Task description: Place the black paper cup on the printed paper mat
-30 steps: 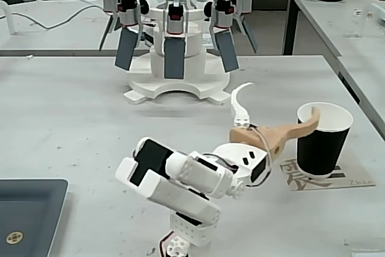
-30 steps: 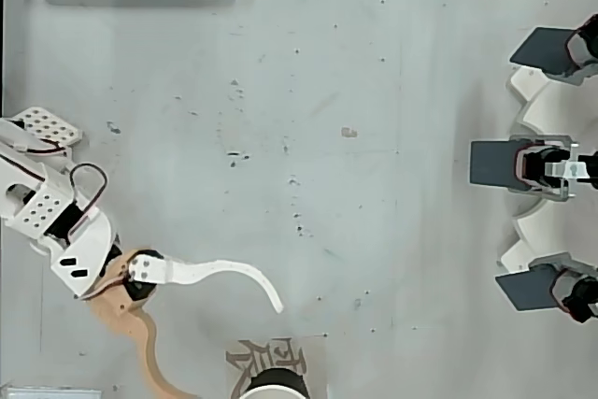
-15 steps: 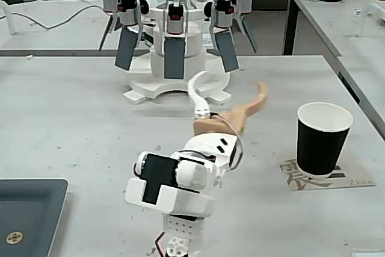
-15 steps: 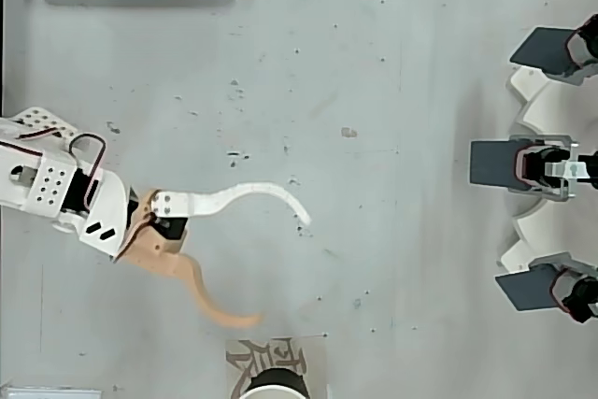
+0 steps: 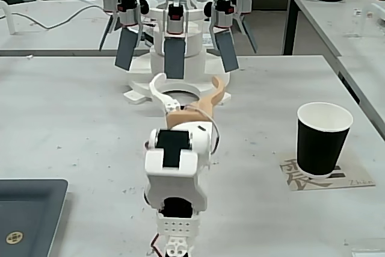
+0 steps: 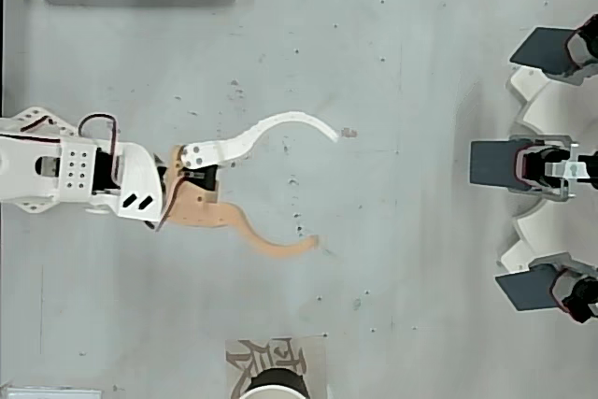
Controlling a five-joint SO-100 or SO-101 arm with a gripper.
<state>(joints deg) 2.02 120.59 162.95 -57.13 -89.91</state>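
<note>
The black paper cup (image 5: 320, 140) stands upright on the printed paper mat (image 5: 328, 177) — the claw (image 6: 329, 189) gapes wide and empty, well apart over the bench (image 6: 392, 35).

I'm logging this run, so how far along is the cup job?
Placing looks done: the black paper cup stands upright on the printed paper mat. Nothing is in hand; the pincer is open and empty over bare table, apart from the cup. Nothing visibly remains.
</note>
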